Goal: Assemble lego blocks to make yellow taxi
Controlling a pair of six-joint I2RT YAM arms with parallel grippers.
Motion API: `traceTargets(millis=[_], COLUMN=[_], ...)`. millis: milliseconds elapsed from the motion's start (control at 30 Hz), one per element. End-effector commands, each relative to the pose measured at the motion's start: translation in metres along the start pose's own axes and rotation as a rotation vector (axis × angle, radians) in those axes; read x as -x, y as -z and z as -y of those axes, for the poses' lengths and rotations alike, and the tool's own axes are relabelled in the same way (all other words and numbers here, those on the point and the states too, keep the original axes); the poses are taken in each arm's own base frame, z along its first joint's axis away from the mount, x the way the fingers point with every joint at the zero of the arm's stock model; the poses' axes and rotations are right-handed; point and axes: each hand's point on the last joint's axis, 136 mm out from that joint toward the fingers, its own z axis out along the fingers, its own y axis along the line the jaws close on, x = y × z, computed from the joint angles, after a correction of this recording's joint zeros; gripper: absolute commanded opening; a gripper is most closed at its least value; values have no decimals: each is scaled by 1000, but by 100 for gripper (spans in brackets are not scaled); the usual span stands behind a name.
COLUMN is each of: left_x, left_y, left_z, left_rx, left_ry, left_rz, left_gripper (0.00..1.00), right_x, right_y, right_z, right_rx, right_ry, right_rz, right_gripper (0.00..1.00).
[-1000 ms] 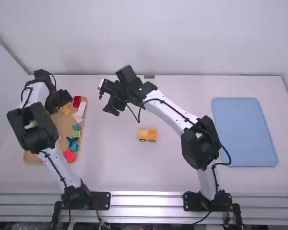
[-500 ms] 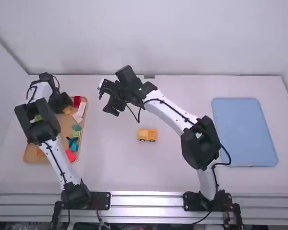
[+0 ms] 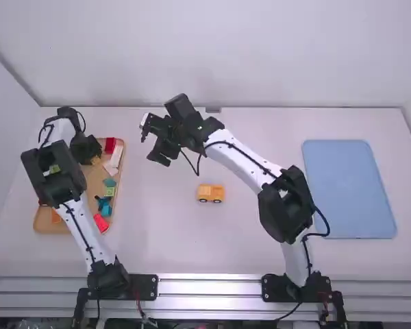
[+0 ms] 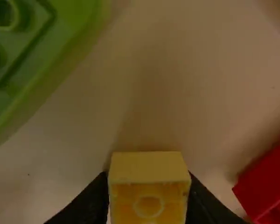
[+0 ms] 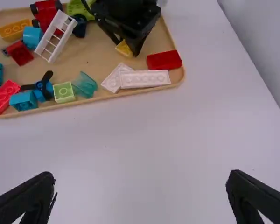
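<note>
Over the wooden tray's far part, my left gripper (image 3: 88, 153) is down at a small yellow block (image 3: 96, 160). In the left wrist view, that yellow block (image 4: 148, 186) sits between the fingertips of my left gripper (image 4: 148, 191), which press on both its sides. A yellow-orange block car with dark wheels (image 3: 210, 193) stands upright on the mid table. Above the table, between tray and car, hangs my right gripper (image 3: 152, 142); the right wrist view shows my right gripper (image 5: 140, 191) wide open with nothing between its fingers. The yellow block (image 5: 124, 48) is partly hidden there.
The tray (image 5: 130, 92) holds several other blocks, among them a red block (image 5: 164, 59), a white plate (image 5: 144, 79), a white ladder (image 5: 56, 36) and a lime block (image 5: 64, 92). A blue mat (image 3: 349, 188) lies at the table's right.
My left arm has come down toward the tray, then nearly stopped at the yellow block. The right arm and the car have kept their places.
</note>
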Motion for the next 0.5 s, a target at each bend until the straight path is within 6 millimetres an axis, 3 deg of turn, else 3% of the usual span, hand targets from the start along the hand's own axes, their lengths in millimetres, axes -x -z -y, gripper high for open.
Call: traceTargets(millis=[0, 267, 467], left_x=[-19, -28, -28], left_y=[-12, -11, -11], left_z=[1, -3, -3], left_rx=[-7, 9, 9], left_ry=[0, 1, 1], left_rz=[-66, -105, -102], left_gripper=[39, 48, 32], right_x=[29, 28, 27], right_y=[21, 21, 22], right_z=[2, 1, 2], right_rx=[-27, -25, -26], right_ry=[27, 25, 2], right_rz=[59, 55, 52], right_gripper=[98, 98, 98])
